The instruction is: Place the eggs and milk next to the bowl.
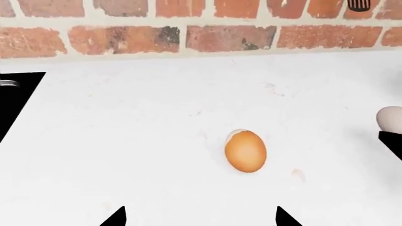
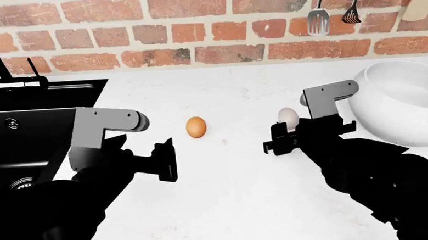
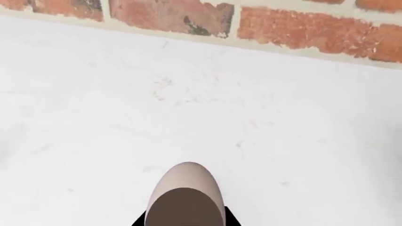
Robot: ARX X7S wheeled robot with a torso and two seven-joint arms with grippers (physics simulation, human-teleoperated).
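Right hand (image 2: pixel 288 133) grips pale egg (image 2: pixel 288 116), bowl (image 2: pixel 404 104) near.

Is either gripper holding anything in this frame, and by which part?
The right gripper holds the pale egg by its lower end. The left gripper holds nothing; the brown egg lies free on the counter.

Even, bright, diffuse light washes the white surface (image 2: pixel 240 206) nearly to glare, shadows are faint, with only a soft one just under the pale egg (image 3: pixel 185 190) at the right claw (image 2: pixel 285 138), whose near end looks dark and perhaps blurred, and all renders are otherwise sharp and undistorted.
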